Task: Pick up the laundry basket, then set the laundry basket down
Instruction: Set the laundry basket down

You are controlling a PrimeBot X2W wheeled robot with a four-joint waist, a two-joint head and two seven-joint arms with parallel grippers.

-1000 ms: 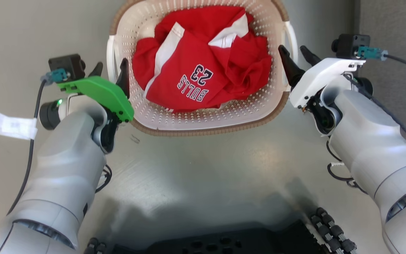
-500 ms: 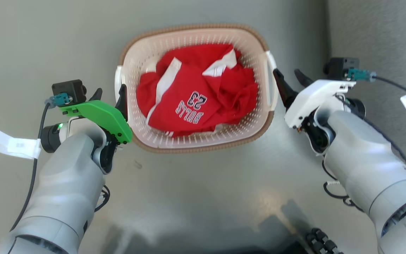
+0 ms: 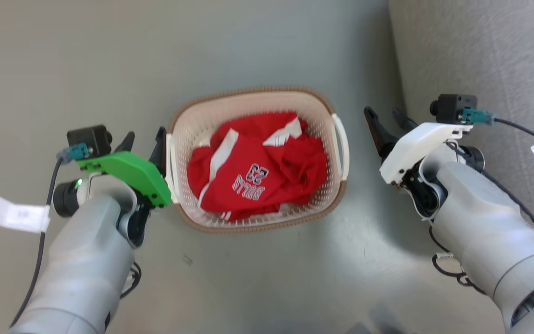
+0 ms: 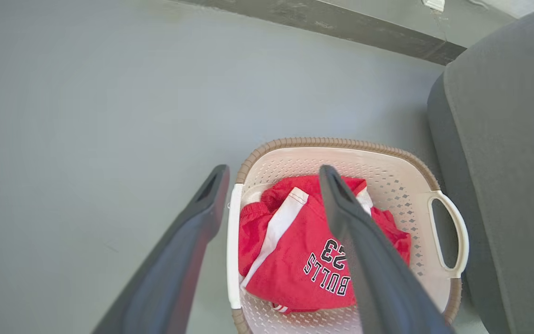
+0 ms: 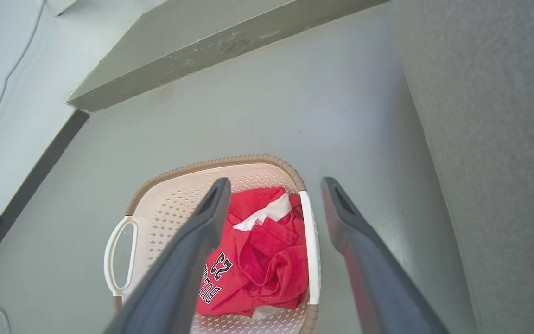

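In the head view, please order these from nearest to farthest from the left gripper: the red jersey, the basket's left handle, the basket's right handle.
1. left handle, just beside the left gripper
2. red jersey, inside the laundry basket
3. right handle, on the basket's far side

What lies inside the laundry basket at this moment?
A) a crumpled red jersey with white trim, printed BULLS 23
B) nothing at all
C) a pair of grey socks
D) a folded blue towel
A: the head view shows a crumpled red jersey with white trim and the print BULLS 23, lying inside the laundry basket; both wrist views show the same garment in it.
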